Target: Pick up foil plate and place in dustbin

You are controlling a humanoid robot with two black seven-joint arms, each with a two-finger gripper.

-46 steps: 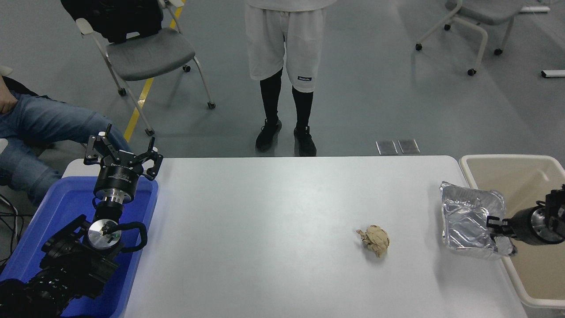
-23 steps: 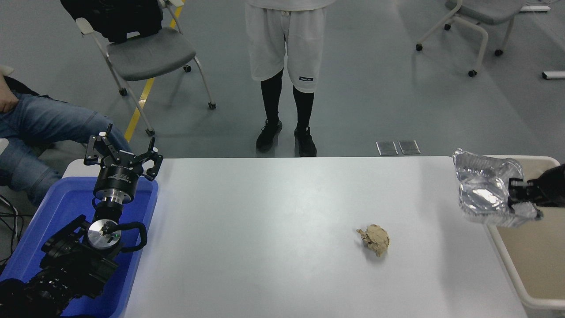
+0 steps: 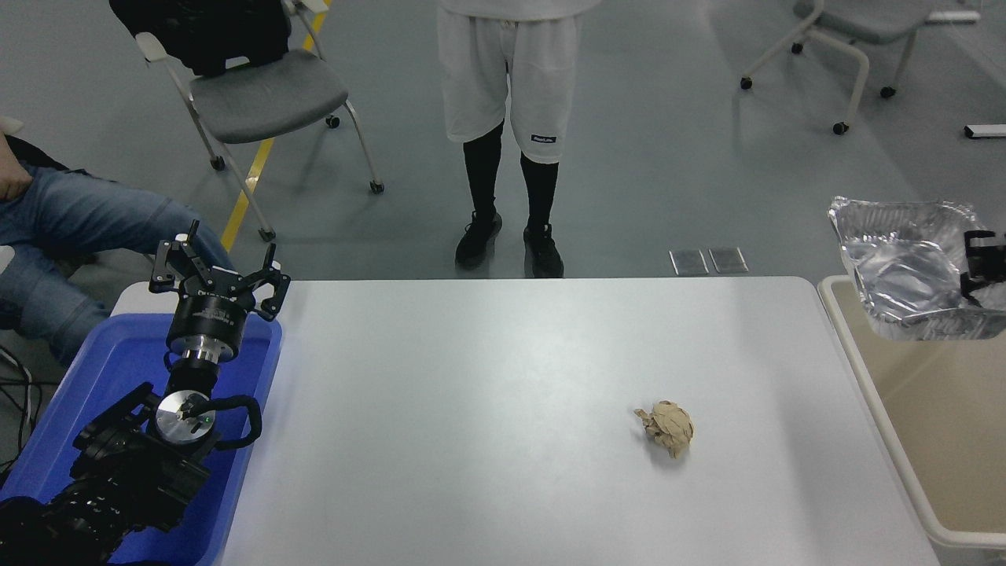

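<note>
Now the right gripper (image 3: 977,266), its jaws pinching the right rim of the foil plate (image 3: 904,263), holds it in the air above the far end of the dustbin (image 3: 872,393), so release should drop it inside.

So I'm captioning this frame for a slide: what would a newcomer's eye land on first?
Probably the shiny foil plate, held in the air at the right edge by the right gripper, above the beige dustbin. Next, the crumpled brown paper ball lying alone on the white table. Then the left gripper, parked open over the blue tub at lower left.
</note>
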